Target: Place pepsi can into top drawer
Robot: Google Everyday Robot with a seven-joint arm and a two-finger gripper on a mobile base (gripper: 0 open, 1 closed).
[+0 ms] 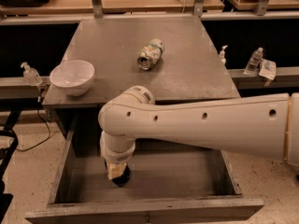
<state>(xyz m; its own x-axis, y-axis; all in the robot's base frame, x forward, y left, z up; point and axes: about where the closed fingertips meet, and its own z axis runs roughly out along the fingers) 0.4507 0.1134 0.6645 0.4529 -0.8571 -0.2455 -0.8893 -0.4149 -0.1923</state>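
Your arm (201, 125) comes in from the right edge of the view and crosses in front of the grey cabinet; its wrist bends straight down into the top drawer (145, 213), which stands pulled out wide towards you.

The gripper (117, 172) sits low inside the drawer, left of the middle and close above the floor; only a pale bit of it shows under the wrist. Right at its tip is a small dark shape, the pepsi can (123, 179); it is inside the drawer, at or just on the drawer floor, and most of it is hidden, so you cannot read a logo or make out whether it stands upright. Whether the gripper is clamped on the can or loose around it, you cannot tell from here, since the wrist covers the place where they meet.

The drawer's grey floor shows bare to the right of the can, and its front panel runs along the bottom of the view.

On the cabinet top (187, 78) two things lie well apart from the drawer:
- a pale green-and-white can (150, 54) on its side near the middle, its open end turned towards the front left;
- a white bowl (72, 76) upright at the front left corner.

To the left of the cabinet a pump bottle (30, 73) stands on a lower ledge; on the ledge to the right are a small pump bottle (223, 55), a clear water bottle (254, 59) and a flat packet (267, 69) just beside it.
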